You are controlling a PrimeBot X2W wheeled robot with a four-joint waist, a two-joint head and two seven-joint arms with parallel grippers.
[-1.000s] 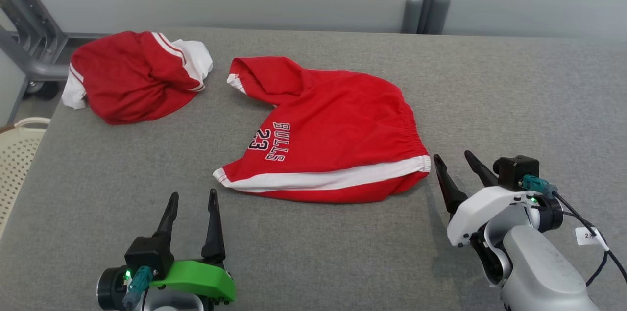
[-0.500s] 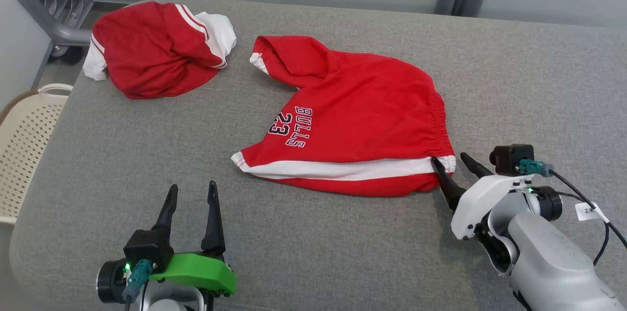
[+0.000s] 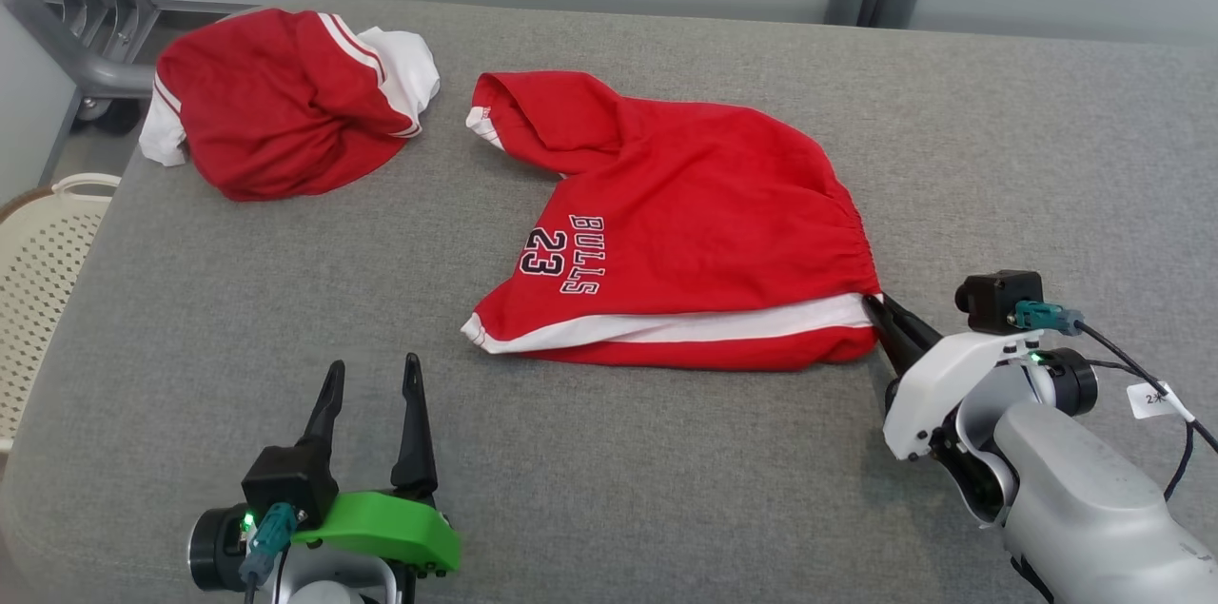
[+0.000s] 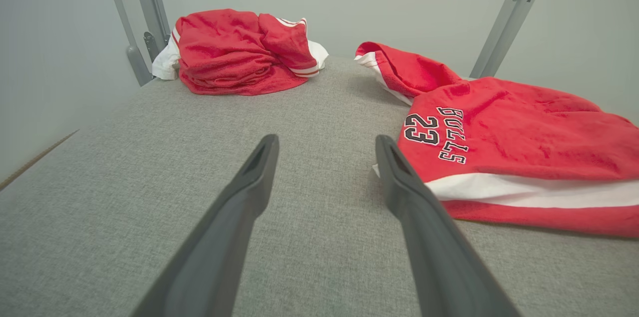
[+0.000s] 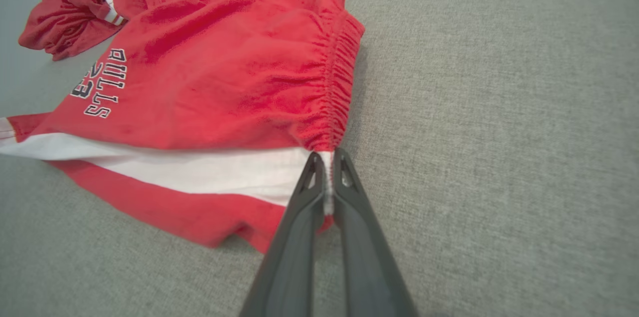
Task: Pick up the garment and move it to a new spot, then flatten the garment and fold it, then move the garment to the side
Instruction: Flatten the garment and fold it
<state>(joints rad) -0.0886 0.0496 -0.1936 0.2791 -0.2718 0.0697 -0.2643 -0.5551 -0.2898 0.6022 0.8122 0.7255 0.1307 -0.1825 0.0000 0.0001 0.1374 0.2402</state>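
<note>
The garment is a pair of red shorts with a white side stripe and "BULLS 23" lettering, lying spread on the grey table. My right gripper is shut on the waistband's near corner, and the right wrist view shows the white stripe of the shorts pinched between the right gripper's fingers. My left gripper stands open at the table's front left, nothing between its fingers, left of the shorts' leg hem. In the left wrist view the left gripper points past the shorts.
A second red and white garment lies crumpled at the table's back left, also seen as a crumpled garment in the left wrist view. A cream perforated basket stands off the left edge. Grey metal frame legs rise behind.
My right gripper moved forward to the waistband corner and shut on it. The head camera shifted, so the whole scene moved in the picture. The left arm stayed put.
</note>
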